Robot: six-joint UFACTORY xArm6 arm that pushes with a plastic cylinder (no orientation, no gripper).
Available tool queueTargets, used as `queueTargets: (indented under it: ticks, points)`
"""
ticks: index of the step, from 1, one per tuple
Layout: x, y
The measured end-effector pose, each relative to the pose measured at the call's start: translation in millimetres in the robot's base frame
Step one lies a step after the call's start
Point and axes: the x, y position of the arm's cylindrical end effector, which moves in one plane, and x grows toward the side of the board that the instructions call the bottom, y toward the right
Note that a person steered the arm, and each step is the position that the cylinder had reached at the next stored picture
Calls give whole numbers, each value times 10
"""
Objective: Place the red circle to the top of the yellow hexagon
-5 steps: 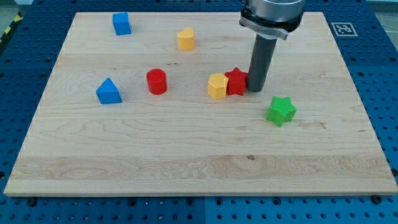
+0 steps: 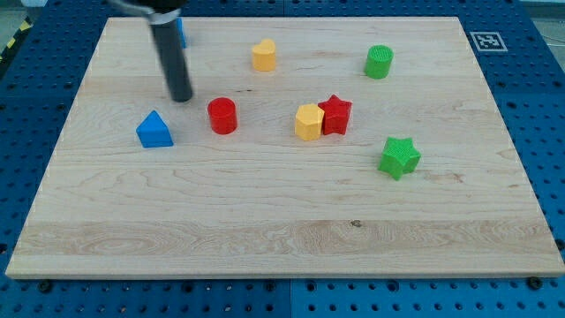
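The red circle (image 2: 222,116) stands left of the board's middle. The yellow hexagon (image 2: 308,122) sits to its right, touching a red star (image 2: 335,115) on the hexagon's right side. My tip (image 2: 181,97) is on the board up and to the left of the red circle, a short gap away, and up and to the right of a blue triangular block (image 2: 154,130).
A yellow heart-shaped block (image 2: 263,55) lies at the view's top centre. A green cylinder (image 2: 379,62) is at the top right, a green star (image 2: 399,157) at the right. A blue block (image 2: 180,32) sits partly hidden behind the rod at top left.
The rod has moved from beside the red star far to the view's left, now near the red circle. The green cylinder it hid is now visible. No block has moved.
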Motion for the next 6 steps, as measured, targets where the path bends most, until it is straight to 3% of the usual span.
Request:
queueTargets:
  ticks: [1,2,3,4,5,6]
  points:
    - [348,90]
    - [413,729]
    - [267,1381]
    - [222,1540]
    - [252,1120]
    - [-47,916]
